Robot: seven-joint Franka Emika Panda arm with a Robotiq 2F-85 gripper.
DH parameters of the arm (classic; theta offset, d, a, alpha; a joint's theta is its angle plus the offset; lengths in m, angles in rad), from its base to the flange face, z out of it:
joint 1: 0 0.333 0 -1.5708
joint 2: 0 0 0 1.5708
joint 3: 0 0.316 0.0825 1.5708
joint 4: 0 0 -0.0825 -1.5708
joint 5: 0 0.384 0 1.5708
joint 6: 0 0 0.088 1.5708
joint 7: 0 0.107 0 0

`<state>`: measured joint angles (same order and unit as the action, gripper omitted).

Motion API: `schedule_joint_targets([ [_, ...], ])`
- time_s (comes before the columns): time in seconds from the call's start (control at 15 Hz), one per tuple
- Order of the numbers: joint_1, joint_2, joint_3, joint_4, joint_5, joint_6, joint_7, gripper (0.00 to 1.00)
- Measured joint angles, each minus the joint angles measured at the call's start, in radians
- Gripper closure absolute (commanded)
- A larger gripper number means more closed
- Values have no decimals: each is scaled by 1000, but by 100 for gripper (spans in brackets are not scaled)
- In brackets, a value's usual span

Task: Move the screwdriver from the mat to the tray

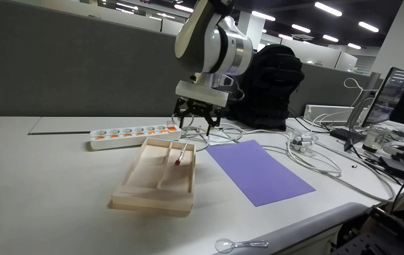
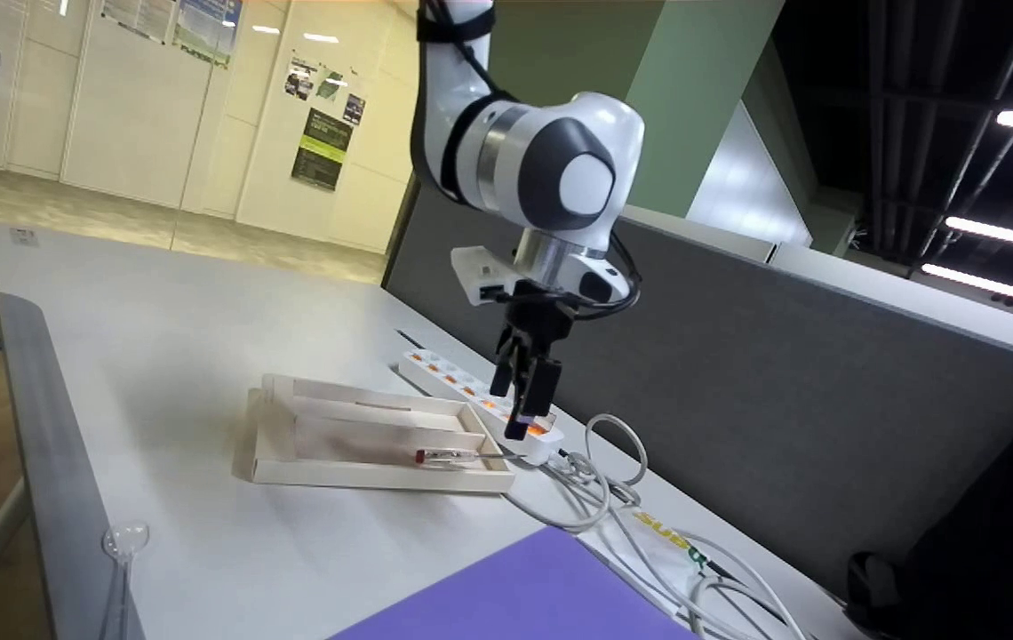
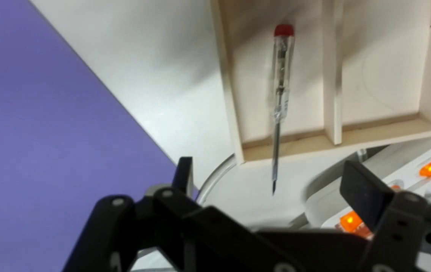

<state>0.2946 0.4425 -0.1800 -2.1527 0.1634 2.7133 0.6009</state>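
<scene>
The screwdriver has a clear handle with a red cap and a thin metal shaft. It shows in both exterior views [image 1: 181,154] [image 2: 449,457] and in the wrist view [image 3: 281,75]. Its handle lies in the tray compartment nearer the mat, and its shaft slants over the tray's end wall, tip outside. The beige tray [image 1: 152,199] [image 2: 382,479] [image 3: 337,75] stands beside the purple mat [image 1: 258,173] [image 2: 515,596] [image 3: 60,132], whose visible part bears nothing. My gripper [image 1: 195,129] [image 2: 521,413] [image 3: 268,177] is open and empty, above the tray's end near the shaft tip, apart from it.
A white power strip [image 1: 134,137] [image 2: 471,391] with orange switches lies close behind the tray. White cables [image 1: 230,131] [image 2: 595,498] run by the strip and the mat. A black backpack [image 1: 269,88] stands behind. A clear spoon [image 1: 241,244] lies at the table's front edge.
</scene>
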Motion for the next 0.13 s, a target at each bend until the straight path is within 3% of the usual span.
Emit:
schedule_joint_targets([
  [0.13, -19, -49, -37, -13, -35, -74, 27, 0],
])
